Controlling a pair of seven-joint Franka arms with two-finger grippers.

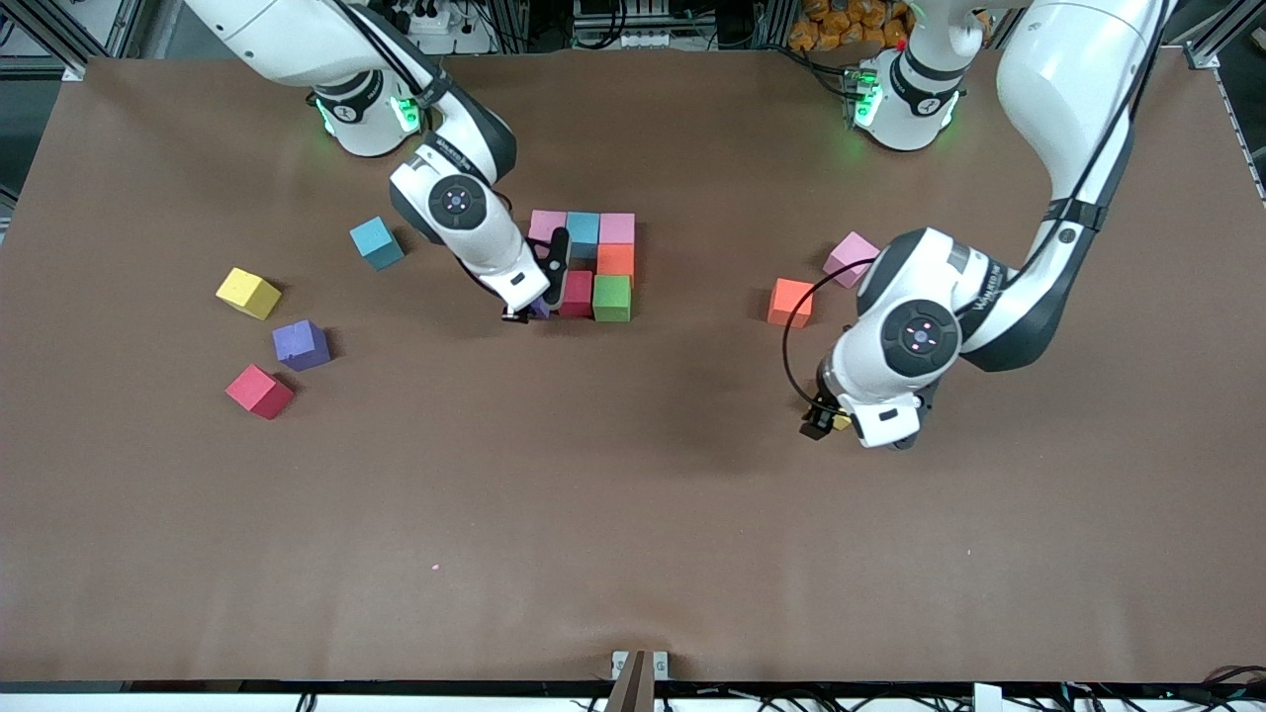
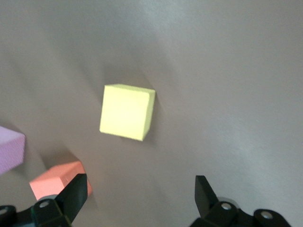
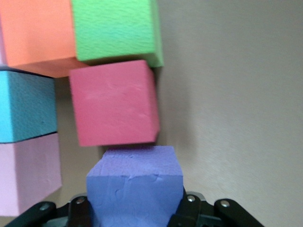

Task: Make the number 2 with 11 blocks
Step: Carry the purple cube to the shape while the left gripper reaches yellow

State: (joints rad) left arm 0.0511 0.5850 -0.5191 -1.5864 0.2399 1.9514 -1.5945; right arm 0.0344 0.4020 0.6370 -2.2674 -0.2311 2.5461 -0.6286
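A partial number 2 lies mid-table: a row of pink (image 1: 547,225), light blue (image 1: 583,229) and pink (image 1: 616,228) cubes, an orange cube (image 1: 615,260) nearer the camera, then green (image 1: 611,298) and red (image 1: 577,293) cubes. My right gripper (image 1: 529,309) is shut on a purple cube (image 3: 135,189), held low right beside the red cube (image 3: 113,101) toward the right arm's end. My left gripper (image 2: 141,189) is open and empty, hovering over a loose yellow cube (image 2: 127,112), which the hand mostly hides in the front view (image 1: 842,422).
Loose orange (image 1: 791,302) and pink (image 1: 851,257) cubes lie near the left arm. Toward the right arm's end lie light blue (image 1: 377,242), yellow (image 1: 248,293), purple (image 1: 301,344) and red (image 1: 259,391) cubes. The brown table (image 1: 633,514) is bare nearer the camera.
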